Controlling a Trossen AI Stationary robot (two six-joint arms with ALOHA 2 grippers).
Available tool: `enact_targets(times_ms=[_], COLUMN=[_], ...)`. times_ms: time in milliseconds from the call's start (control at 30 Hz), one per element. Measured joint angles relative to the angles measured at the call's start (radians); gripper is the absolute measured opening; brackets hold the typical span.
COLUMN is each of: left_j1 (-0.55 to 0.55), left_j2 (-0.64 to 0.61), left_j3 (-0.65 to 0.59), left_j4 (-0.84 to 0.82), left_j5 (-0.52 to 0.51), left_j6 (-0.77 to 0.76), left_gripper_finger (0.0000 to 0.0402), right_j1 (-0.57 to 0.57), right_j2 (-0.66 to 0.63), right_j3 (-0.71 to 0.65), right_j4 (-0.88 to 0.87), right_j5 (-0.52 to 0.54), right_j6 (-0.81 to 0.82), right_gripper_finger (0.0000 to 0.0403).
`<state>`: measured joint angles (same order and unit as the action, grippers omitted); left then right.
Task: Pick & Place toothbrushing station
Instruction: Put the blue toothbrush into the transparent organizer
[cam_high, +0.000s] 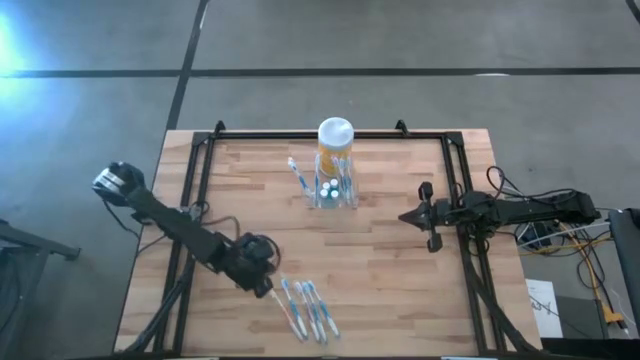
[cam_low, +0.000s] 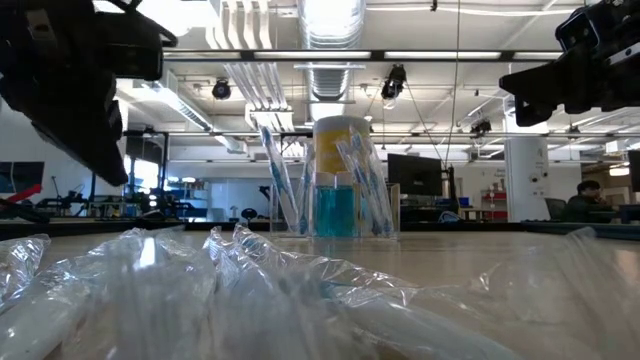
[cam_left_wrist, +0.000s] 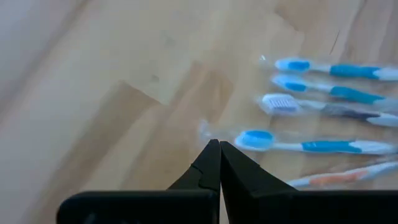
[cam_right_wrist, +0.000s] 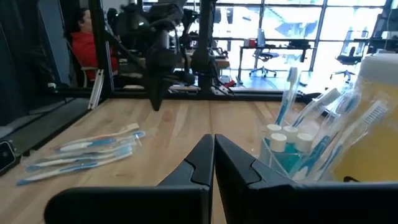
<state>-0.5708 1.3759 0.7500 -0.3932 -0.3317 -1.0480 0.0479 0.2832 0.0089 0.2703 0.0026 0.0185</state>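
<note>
Left claw (cam_high: 268, 287) pressed shut and empty, low over the bench (cam_high: 250, 200), just beside wrapped toothbrushes (cam_high: 308, 308) near the front edge. Toothbrushing station (cam_high: 335, 190) upright at back centre, touching yellow jar (cam_high: 335, 140). Right claw (cam_high: 410, 216) narrowed shut, empty, well apart at the right.

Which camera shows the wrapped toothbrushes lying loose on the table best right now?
The left wrist view: the wrapped blue-handled toothbrushes lie close beyond the shut left gripper. The high view shows them small, the right wrist view as a far pile, the low view only as crumpled wrapping.
</note>
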Motion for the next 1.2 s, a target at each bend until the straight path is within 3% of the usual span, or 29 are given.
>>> enact_targets(times_ms=[233, 567, 933, 1200], left_j1=[-0.020, -0.020, 0.031, 0.088], left_j2=[0.197, 0.369, 0.416, 0.335], left_j3=[0.176, 0.297, 0.334, 0.332], left_j4=[-0.011, -0.016, -0.189, -0.397], left_j5=[0.127, 0.188, 0.123, -0.003], left_j6=[-0.062, -0.181, -0.205, -0.041], left_gripper_finger=[0.0010, 0.0085, 0.0149, 0.0166], right_j1=[0.000, 0.000, 0.000, 0.000], right_j2=[0.000, 0.000, 0.000, 0.000], right_j3=[0.000, 0.000, 0.000, 0.000], right_j4=[0.000, -0.002, -0.002, -0.003], right_j5=[-0.001, -0.002, -0.002, -0.002], right_j6=[-0.028, -0.044, -0.079, -0.107], right_gripper_finger=[0.0008, 0.0008, 0.0008, 0.0008])
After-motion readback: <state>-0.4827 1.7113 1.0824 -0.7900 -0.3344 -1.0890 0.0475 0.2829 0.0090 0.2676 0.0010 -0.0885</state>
